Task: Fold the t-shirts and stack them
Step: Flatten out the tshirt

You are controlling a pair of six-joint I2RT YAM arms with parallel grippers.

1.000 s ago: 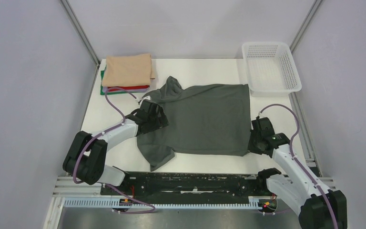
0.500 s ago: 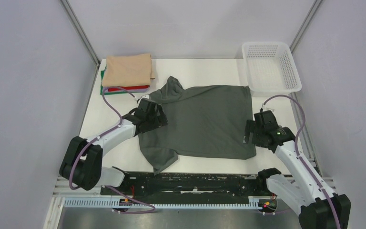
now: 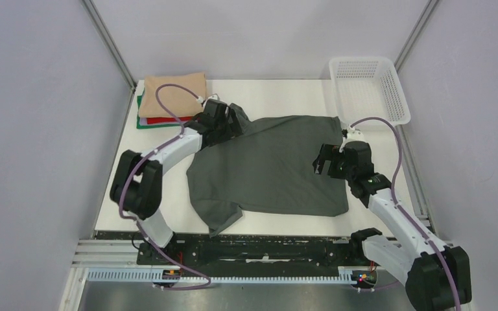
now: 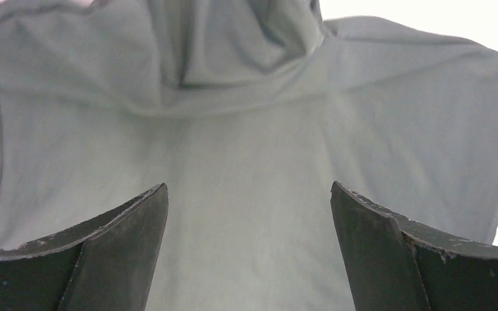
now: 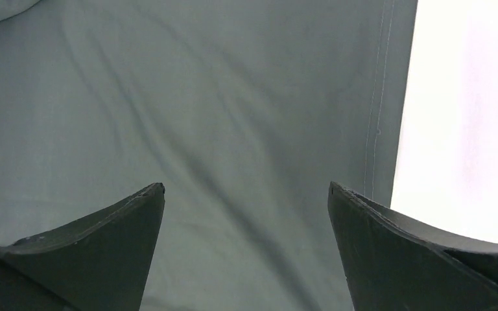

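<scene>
Both arms climb up the frame

Since a second ago, we see both arms shifted upward. The left gripper (image 3: 228,120) has gone from the left edge of the charcoal-grey t-shirt (image 3: 272,165) to its bunched upper-left sleeve, and the right gripper (image 3: 322,162) has left the lower-right hem and come inward over the cloth. Both sets of dark, wedge-shaped fingers (image 4: 113,259) stand wide apart, holding nothing. That t-shirt lies spread mid-frame on the white table (image 3: 279,91), soft matte knit with shallow creases and a stitched hem line along its right edge. At upper left sits the folded stack (image 3: 172,97): tan on top, red and green edges beneath. A white lattice basket (image 3: 369,91) occupies the upper right.
</scene>
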